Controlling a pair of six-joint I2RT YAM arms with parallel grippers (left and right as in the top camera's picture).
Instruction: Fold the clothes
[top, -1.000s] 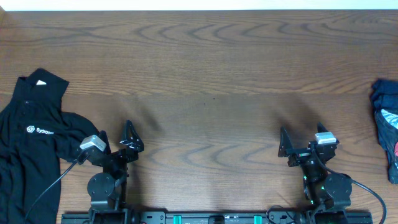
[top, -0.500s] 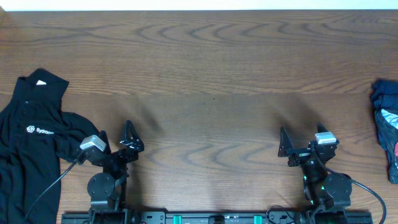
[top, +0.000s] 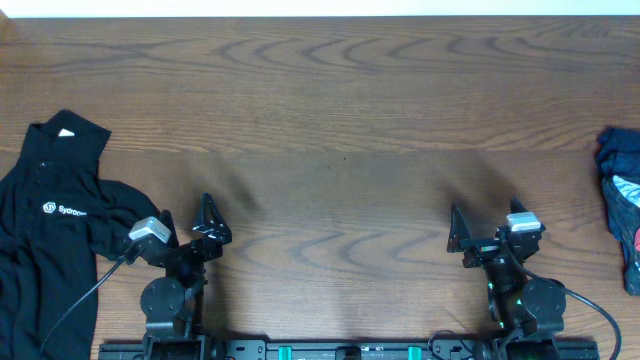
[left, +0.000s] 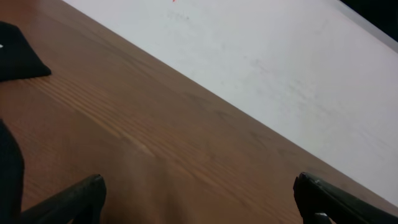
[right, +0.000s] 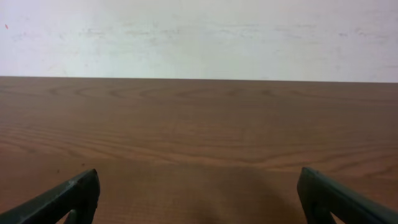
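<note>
I see the left tool (top: 186, 208) and the right tool (top: 482, 208) both spread wide, gripping nothing, low at the near edge of the worktop (top: 340, 110). The black top (top: 45, 235) lies rumpled at the far left, just beside the left tool. A dark blue bundle (top: 622, 195) sits at the right edge.

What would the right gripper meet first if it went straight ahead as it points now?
Probably nothing: ahead of the right gripper lies only bare wooden table, then the white wall beyond its far edge.

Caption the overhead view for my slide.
Black collared top lies unfolded beside the open left claw; right claw open too.
</note>
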